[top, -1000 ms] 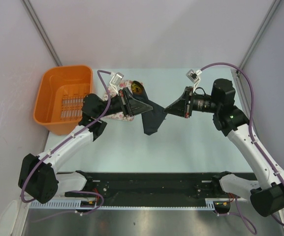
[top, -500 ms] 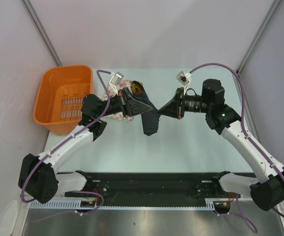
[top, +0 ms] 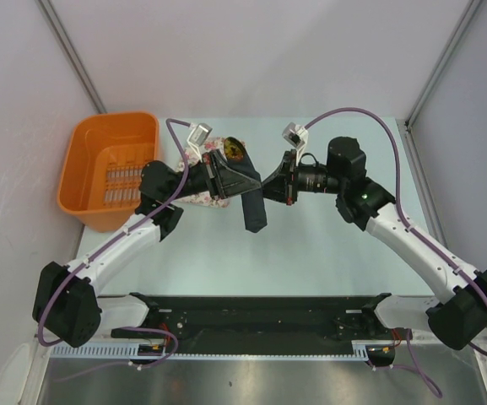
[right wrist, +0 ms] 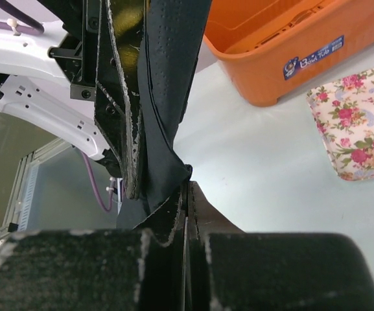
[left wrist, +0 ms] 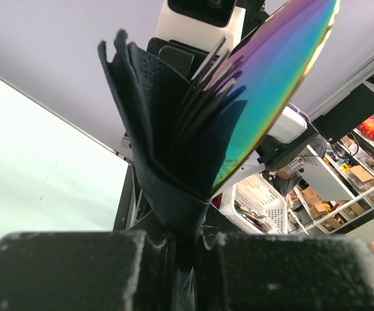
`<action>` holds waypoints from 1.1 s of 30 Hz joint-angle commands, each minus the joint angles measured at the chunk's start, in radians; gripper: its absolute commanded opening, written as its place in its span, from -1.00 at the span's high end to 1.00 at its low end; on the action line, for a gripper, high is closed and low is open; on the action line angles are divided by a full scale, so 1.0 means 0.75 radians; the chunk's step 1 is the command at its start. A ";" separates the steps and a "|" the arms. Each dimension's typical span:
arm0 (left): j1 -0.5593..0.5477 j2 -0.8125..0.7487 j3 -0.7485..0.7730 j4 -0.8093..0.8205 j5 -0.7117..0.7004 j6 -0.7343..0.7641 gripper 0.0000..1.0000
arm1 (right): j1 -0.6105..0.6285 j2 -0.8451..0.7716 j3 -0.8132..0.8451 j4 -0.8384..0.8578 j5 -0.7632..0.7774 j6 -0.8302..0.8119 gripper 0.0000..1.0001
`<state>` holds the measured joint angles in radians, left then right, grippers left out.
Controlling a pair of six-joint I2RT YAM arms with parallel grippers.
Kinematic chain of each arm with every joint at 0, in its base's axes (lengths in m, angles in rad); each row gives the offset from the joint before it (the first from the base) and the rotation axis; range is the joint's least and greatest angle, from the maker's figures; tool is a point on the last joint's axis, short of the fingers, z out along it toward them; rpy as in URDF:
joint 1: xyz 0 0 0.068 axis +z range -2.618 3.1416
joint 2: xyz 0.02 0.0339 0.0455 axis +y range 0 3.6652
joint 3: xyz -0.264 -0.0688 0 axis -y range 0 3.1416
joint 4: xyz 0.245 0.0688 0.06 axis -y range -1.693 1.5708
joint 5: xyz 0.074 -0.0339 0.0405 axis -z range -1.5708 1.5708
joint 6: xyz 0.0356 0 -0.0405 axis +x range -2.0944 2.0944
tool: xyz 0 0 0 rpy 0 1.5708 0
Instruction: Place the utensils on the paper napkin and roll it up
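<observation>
Lilac walls (top: 251,51) close in 3 sides of a pale green surface (top: 327,245). An orange basket (top: 74,164) is parked at 10 o'clock, and a floral cloth (right wrist: 358,123) lies flat near it, partly under the left arm.

Over the last second the right tool (right wrist: 185,220) has swung toward 9 o'clock, closing most of the gap to the left tool (left wrist: 180,240). The 2 now sit close together above the middle of the surface. Between them the paper napkin (top: 256,207), which was stretched out as a wider dark sheet, has gathered into a narrow hanging fold with its tail dropping toward 6 o'clock.

Both tools are pinched tight on it, the left at the bundle's base and the right on an edge. The utensil (left wrist: 271,84) pokes its shiny, rainbow-sheened head out of the napkin's top by the left tool, so it is wrapped and held off the surface.

My read is that the roll is being drawn together in mid-air. It looks well along, but loose and not yet tidy.
</observation>
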<state>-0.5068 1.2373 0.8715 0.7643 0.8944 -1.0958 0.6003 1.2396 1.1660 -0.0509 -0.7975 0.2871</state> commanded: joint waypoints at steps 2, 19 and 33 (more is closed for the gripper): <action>-0.007 -0.024 0.032 0.135 -0.055 -0.008 1.00 | 0.030 0.030 0.043 0.011 -0.002 -0.019 1.00; 0.029 -0.018 0.188 -0.549 -0.319 0.406 1.00 | -0.242 -0.086 0.319 -0.505 0.173 -0.250 0.17; 0.027 -0.038 0.180 -0.469 -0.295 0.344 1.00 | 0.044 0.018 0.223 -0.378 0.304 -0.256 -0.33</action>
<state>-0.4919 1.2362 0.9749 0.3416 0.6647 -0.8299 0.6060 1.2381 1.3296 -0.3824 -0.6319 0.1265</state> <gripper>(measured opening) 0.091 0.619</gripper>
